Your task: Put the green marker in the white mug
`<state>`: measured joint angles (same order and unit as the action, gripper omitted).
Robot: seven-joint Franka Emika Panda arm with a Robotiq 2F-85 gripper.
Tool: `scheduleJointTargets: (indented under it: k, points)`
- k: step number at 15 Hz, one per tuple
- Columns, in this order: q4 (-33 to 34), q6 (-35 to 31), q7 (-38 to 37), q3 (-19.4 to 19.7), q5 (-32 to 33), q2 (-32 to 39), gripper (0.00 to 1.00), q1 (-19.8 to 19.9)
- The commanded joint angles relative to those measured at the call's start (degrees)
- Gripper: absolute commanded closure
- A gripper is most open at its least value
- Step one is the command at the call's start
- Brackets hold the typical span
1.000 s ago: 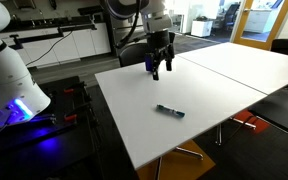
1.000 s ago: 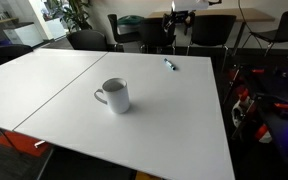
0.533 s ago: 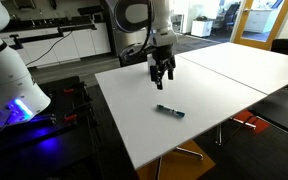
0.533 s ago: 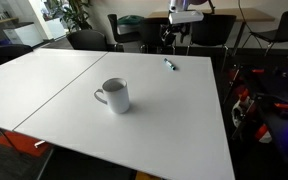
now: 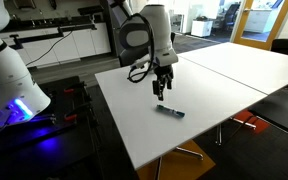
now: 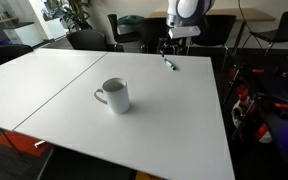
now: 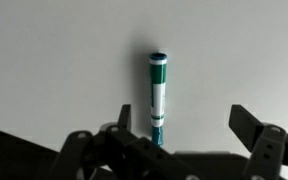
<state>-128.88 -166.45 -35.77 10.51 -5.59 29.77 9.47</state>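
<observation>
Unmoved since a second ago, the green marker (image 5: 169, 110) lies flat on the white desk (image 5: 219, 95) near one edge, while the end effector (image 5: 160, 96) has dropped from higher up to hang just above it, not touching. In the wrist view the marker (image 7: 158, 92) runs straight up the picture, its lower end passing behind the left finger (image 7: 124, 118), and the jaws stand released, spread wide and holding nothing. The white mug (image 6: 115, 95) stands upright, handle to the side, well apart from the marker (image 6: 168, 64), near the middle of the desk (image 6: 44, 80).
</observation>
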Motion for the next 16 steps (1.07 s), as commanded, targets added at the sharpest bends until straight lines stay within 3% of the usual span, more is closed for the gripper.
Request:
scheduleJointTargets:
  k: [1,16]
  points:
    - [2.9,0.7,2.5,1.2,-4.4,3.1,0.00,-1.1]
    - [7.3,1.5,2.3,2.4,-8.1,9.0,0.00,-1.3]
